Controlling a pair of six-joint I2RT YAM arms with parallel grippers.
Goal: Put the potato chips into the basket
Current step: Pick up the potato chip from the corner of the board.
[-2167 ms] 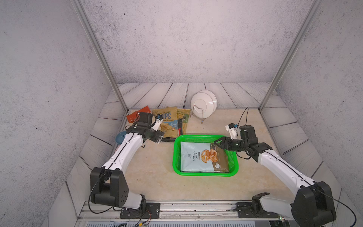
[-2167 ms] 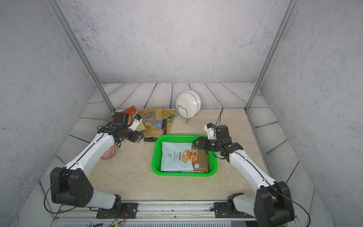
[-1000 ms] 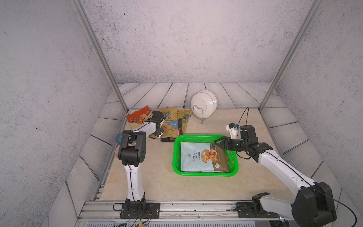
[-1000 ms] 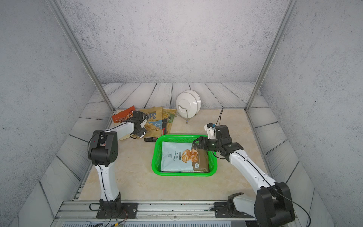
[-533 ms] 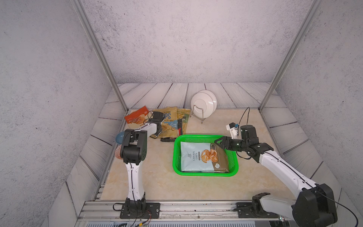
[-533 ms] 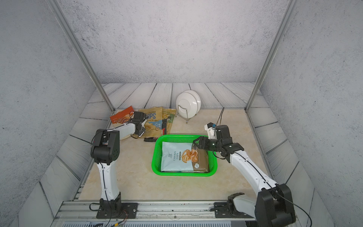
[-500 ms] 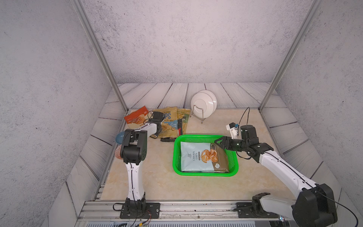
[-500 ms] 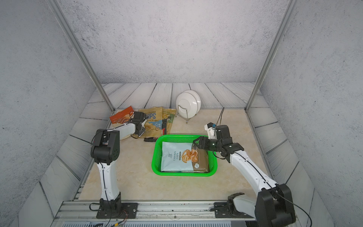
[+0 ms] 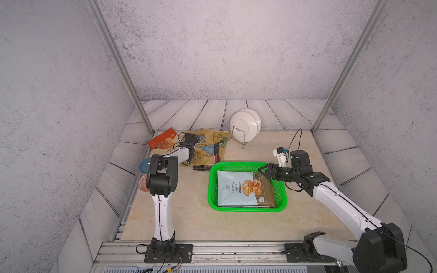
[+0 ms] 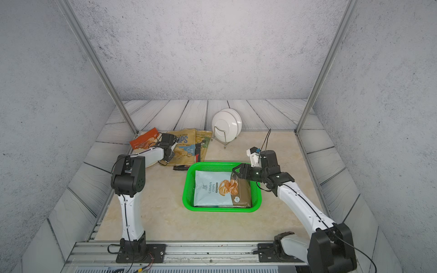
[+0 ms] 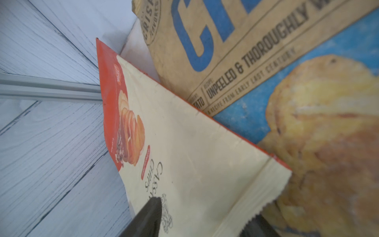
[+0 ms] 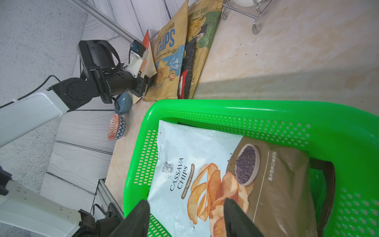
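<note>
1 pale-blue bag [image 9: 237, 189] lies in the green basket [image 9: 244, 165]; tan bag [image 9: 203, 151] and orange bag [image 9: 162, 141] are outside.

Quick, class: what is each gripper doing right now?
Left gripper: jaws around the orange bag's edge; grip cannot be told.
Right gripper: open, empty, above the pale-blue bag in the basket.

Robotics lab test cell, dressed as a kitchen corner.
Enclosure: grey textured wall panels [image 9: 224, 47] set between aluminium posts [image 9: 118, 63], with a lower lining of printed wood-plank boards [image 9: 184, 113].
Work surface: marble-look tabletop [image 9: 189, 219].
Fixtures: left arm [image 9: 160, 212] and right arm [image 9: 343, 205], white and black, bolted to an aluminium rail [image 9: 236, 250] along the front edge.
Household props: white plates [image 9: 244, 123] in a wire rack [image 9: 236, 137], snack bags [image 9: 203, 153], green plastic basket [image 9: 246, 209], patterned bowl [image 12: 117, 128].
</note>
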